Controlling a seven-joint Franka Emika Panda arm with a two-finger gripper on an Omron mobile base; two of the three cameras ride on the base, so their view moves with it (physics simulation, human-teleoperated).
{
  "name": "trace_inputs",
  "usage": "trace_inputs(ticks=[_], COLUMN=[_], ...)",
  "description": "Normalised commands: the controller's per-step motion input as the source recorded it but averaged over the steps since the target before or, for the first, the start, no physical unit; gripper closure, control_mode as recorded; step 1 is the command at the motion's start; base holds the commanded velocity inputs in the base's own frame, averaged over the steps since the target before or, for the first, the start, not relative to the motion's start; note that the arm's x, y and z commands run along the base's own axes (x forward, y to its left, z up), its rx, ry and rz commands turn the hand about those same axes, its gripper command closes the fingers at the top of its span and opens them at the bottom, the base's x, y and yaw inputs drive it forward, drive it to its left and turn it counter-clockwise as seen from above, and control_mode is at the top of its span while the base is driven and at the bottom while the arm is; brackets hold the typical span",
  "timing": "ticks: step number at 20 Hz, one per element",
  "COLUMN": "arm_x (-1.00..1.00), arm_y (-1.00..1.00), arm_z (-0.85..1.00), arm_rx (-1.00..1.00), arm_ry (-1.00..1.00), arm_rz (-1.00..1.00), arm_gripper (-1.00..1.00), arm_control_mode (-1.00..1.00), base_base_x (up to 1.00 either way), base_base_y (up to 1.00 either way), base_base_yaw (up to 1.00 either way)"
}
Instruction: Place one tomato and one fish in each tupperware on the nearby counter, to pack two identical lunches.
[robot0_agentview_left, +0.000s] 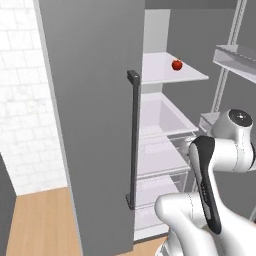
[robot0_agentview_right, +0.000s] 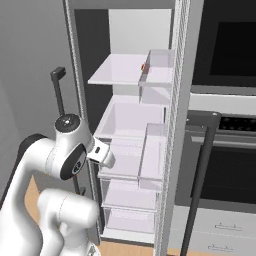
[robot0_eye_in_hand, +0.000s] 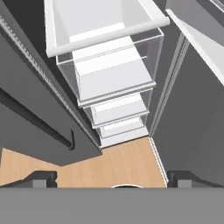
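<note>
One tomato, a small red ball, rests on the upper white shelf inside the open fridge. From the right it is half hidden behind a clear door bin, tomato. My gripper hangs well below that shelf, in front of the fridge drawers, pointing down along them toward the floor. Its two dark fingertips stand far apart with nothing between them, so it is open. The fish, the tupperware and the counter are out of view.
The grey fridge door with its dark vertical handle stands open on the left. White drawers stack below the shelf, and clear door bins hang on the right. A black oven stands beside the fridge. The floor is wood.
</note>
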Motion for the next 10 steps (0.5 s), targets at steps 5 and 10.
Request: trace_inputs(ticks=[5, 10], arm_x=[0.0, 0.0], arm_y=[0.0, 0.0], arm_z=[0.0, 0.27], arm_rx=[0.0, 0.0], arm_ry=[0.0, -0.04], arm_rz=[0.0, -0.03], arm_gripper=[-1.0, -1.0], arm_control_mode=[1.0, -1.0], base_base_x=[0.52, 0.21], base_base_y=[-0.26, 0.0], base_base_yaw=[-0.03, 0.0])
